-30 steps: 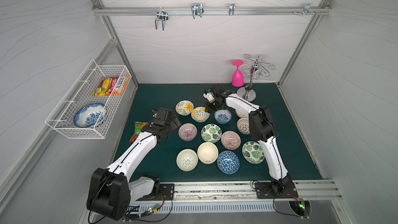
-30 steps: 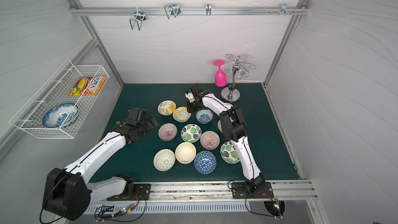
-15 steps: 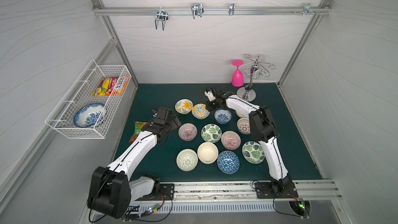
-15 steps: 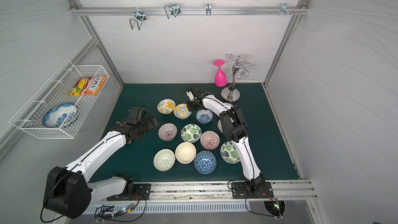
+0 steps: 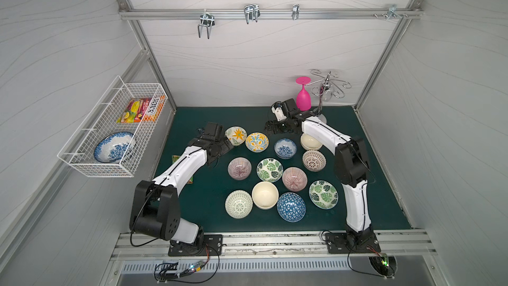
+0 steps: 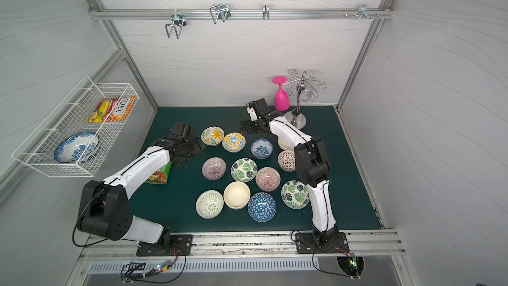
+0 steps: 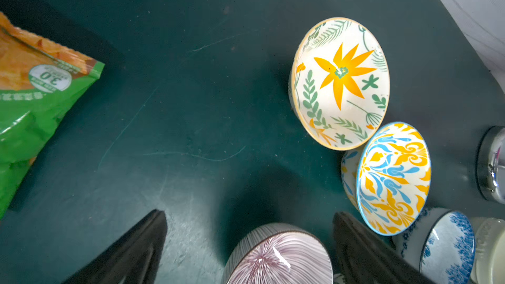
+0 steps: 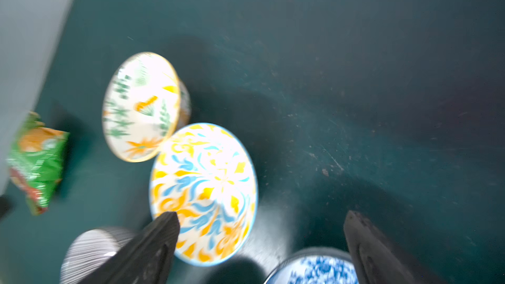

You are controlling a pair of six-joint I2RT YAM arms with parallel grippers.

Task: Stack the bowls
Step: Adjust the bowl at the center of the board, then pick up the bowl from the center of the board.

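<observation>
Several small bowls stand apart on the green mat (image 5: 371, 160), none inside another. The back row holds an orange-flower bowl (image 5: 235, 135) (image 7: 340, 83), a yellow-and-blue bowl (image 5: 256, 141) (image 8: 203, 187), a blue floral bowl (image 5: 285, 148) and a cream bowl (image 5: 310, 142) partly under the right arm. My left gripper (image 5: 222, 150) (image 7: 248, 214) is open and empty, just left of a pink-striped bowl (image 5: 239, 168) (image 7: 278, 255). My right gripper (image 5: 276, 129) (image 8: 262, 215) hangs open and empty over the mat behind the yellow-and-blue and blue floral bowls.
A wire basket (image 5: 90, 160) on the left wall holds a blue-and-white dish (image 5: 114, 147) and a snack packet (image 5: 137, 110). A green snack bag (image 6: 160, 174) lies under the left arm. An upturned pink glass (image 5: 303, 97) and a metal stand (image 6: 298, 119) are at the back right.
The right gripper has gone from shut to wide open behind the yellow-and-blue bowl. The left arm has moved a little toward the back.
</observation>
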